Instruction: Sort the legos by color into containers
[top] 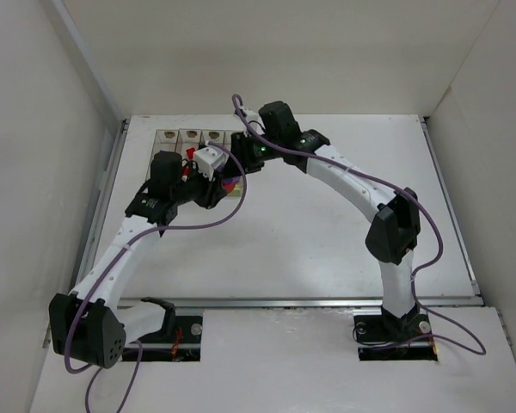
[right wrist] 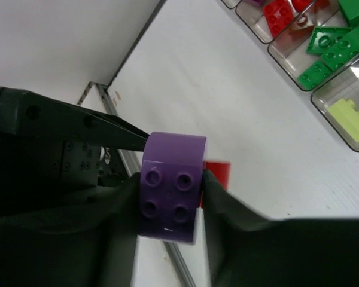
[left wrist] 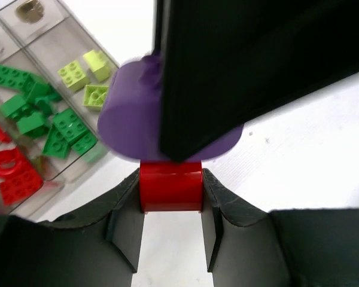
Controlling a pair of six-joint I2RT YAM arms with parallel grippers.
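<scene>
Across the white surface (top: pixel 327 249), the 2 arms reach inward from the near edge, the left arm (top: pixel 120 249) slanting up to the right and the right arm (top: pixel 353 185) arching over to the left, so that their wrists meet just beside the near end of the containers (top: pixel 189 138). The containers lie as a row of 4 clear bins at the far left of the surface. The left jaws are clamped on a red brick (left wrist: pixel 170 186), which sits squarely between the 2 dark fingers (left wrist: pixel 125 221) at their tips. The right jaws are clamped on a purple brick (right wrist: pixel 170 185), its 4 studs facing the right wrist camera and its sides pressed by both fingers (right wrist: pixel 227 209). In the left wrist view the purple brick (left wrist: pixel 128 125) stands directly against the far face of the red one, touching it; whether the 2 are locked together cannot be told. In the right wrist view the red brick (right wrist: pixel 215 176) peeps out just behind the purple one. Both are held near the bins, not over them. Inside the containers (right wrist: pixel 287 54) the sorted legos lie loose: red pieces (left wrist: pixel 15 176) in 1 bin, green pieces (left wrist: pixel 66 128) in the next, and pale yellow pieces (left wrist: pixel 87 75) beside those.
</scene>
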